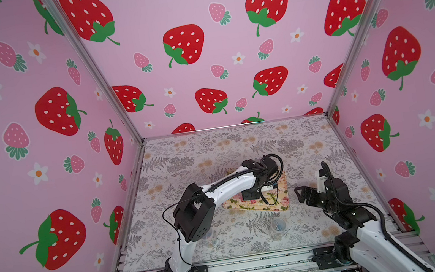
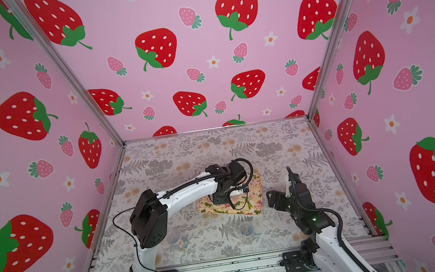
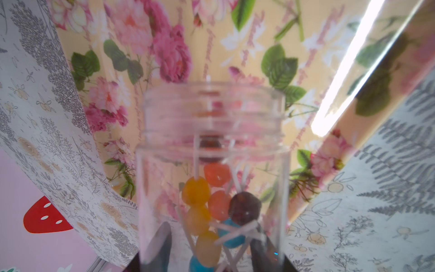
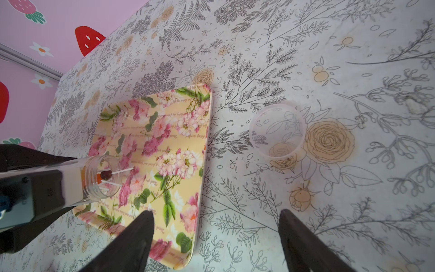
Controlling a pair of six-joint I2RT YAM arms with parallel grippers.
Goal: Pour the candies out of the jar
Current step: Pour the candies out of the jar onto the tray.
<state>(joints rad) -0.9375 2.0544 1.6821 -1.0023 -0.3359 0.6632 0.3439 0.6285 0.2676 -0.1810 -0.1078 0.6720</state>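
My left gripper (image 3: 211, 245) is shut on a clear plastic jar (image 3: 213, 146), its fingers (image 3: 160, 242) on either side of the body. The jar is tipped on its side with its open mouth over the yellow floral tray (image 3: 211, 47). The candies (image 3: 211, 200), yellow, orange, blue and dark lollipops on white sticks, lie inside it. In the right wrist view a dark candy (image 4: 104, 175) sits at the jar's (image 4: 101, 176) mouth with sticks poking out over the tray (image 4: 164, 141). I see no candy lying on the tray. My right gripper (image 4: 215, 219) stands open and empty beside the tray's right edge.
A clear plastic cap (image 4: 277, 131) lies on the tablecloth right of the tray. Two more clear jars with candies stand near the front edge (image 2: 246, 231) (image 2: 177, 239), one partly behind the left arm. Pink strawberry walls close in three sides.
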